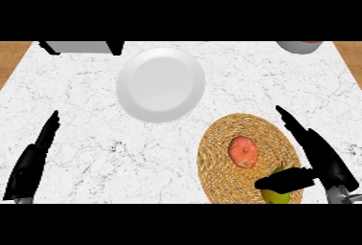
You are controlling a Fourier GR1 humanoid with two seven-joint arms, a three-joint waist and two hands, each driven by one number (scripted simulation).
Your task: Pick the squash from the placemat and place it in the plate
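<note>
From the head view I see a white marbled desk [84,143] with grey veins filling most of the frame, and strips of wood-toned surface showing past its far corners on both sides. A white plate [160,84] sits toward the far middle of the desk. Near my right side lies a round woven placemat [219,143], and on it rests the reddish-orange squash [244,151], roughly at the mat's centre. A yellow-green fruit [277,195] lies at the mat's near right edge, partly hidden by my right robot hand [311,148]. That robot hand has its fingers stretched straight over the mat's right rim and its thumb spread inward, holding nothing. My left robot hand [32,162] rests at the left edge, fingers straight, holding nothing. A grey box-like object [79,47] and a pale round vessel [300,46] sit at the far edge.
</note>
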